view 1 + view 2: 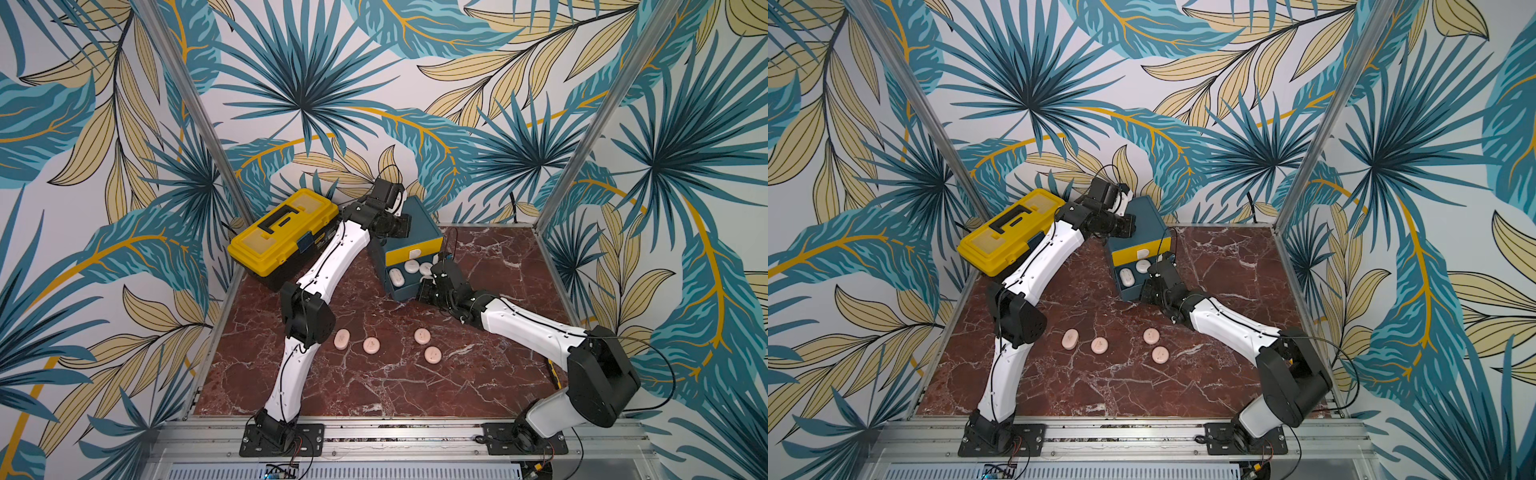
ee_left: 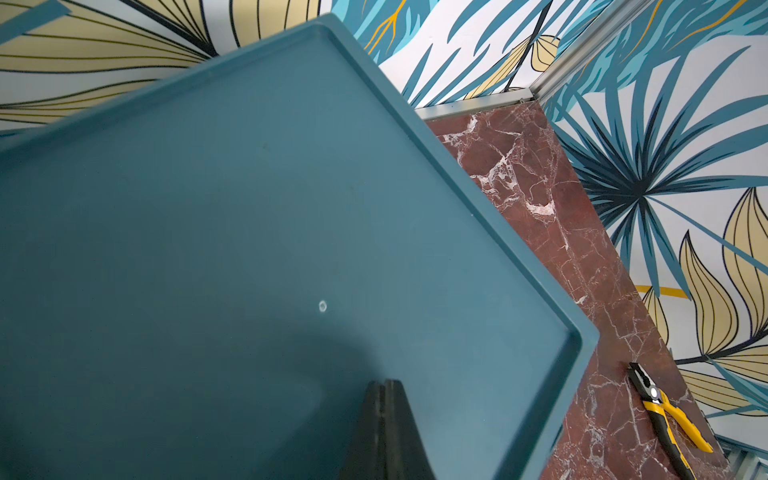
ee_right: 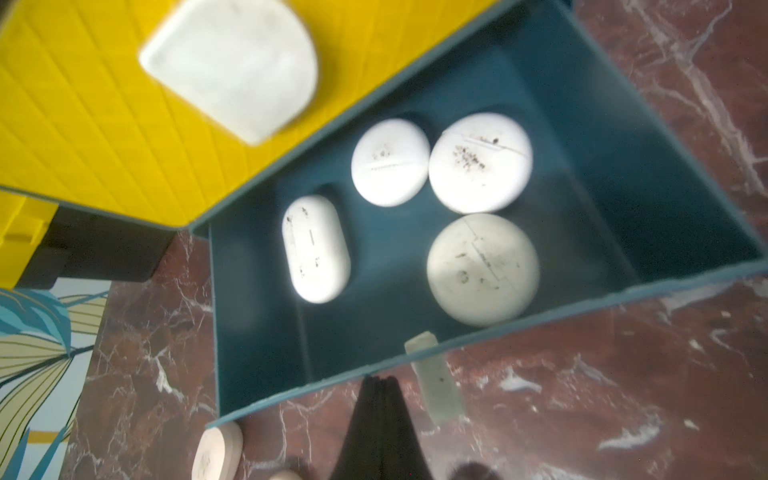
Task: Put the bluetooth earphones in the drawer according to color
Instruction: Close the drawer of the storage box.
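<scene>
The teal drawer chest (image 1: 419,220) stands at the back of the marble table, turned at an angle. Its middle drawer (image 3: 685,232) is pulled out below the yellow top drawer front (image 3: 104,124). Several white bluetooth earphones cases (image 3: 482,270) lie inside it. Several pink cases (image 1: 371,345) lie on the table in front, and one shows in the right wrist view (image 3: 216,453). My left gripper (image 2: 384,381) is shut and empty, its tip down over the chest's flat top (image 2: 249,208). My right gripper (image 3: 384,378) is shut and empty at the open drawer's front edge, beside its white tab pull (image 3: 436,386).
A yellow toolbox (image 1: 282,232) with a black handle sits left of the chest, close to my left arm. Yellow-handled pliers (image 2: 665,411) lie by the right wall. Metal frame posts and leaf-patterned walls enclose the table on three sides.
</scene>
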`<state>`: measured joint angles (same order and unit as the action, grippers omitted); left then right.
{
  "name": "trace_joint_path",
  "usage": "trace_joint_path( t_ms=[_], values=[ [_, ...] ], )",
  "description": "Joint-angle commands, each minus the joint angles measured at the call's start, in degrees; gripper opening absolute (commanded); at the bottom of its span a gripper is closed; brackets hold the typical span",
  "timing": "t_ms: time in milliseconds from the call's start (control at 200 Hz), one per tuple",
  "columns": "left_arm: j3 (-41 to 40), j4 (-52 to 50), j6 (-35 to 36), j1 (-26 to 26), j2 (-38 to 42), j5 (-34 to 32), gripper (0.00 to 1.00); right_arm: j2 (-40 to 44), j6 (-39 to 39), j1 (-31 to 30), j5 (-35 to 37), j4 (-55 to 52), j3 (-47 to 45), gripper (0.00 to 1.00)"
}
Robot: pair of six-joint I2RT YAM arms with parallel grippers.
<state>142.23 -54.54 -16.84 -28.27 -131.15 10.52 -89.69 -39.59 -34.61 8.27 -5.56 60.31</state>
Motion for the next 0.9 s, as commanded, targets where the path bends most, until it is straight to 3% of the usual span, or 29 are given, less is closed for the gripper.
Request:
trace_joint_path(
  t_ms=[0, 451, 892],
  values=[
    [-2.9, -9.0, 1.2, 0.2, -2.9, 0.0, 0.00, -2.8, 1.0, 0.8, 2.2, 3.2, 2.2, 0.03],
    [-4.6, -9.0, 1.4, -0.1, -2.9, -0.6, 0.00, -11.9, -2.1, 2.3, 3.3, 11.6, 6.4, 0.04],
    [-5.4, -9.1, 1.6, -0.7, -3.0, -0.7, 0.00, -15.1, -3.6, 2.4, 5.0, 21.4, 6.1, 0.07]
  ],
)
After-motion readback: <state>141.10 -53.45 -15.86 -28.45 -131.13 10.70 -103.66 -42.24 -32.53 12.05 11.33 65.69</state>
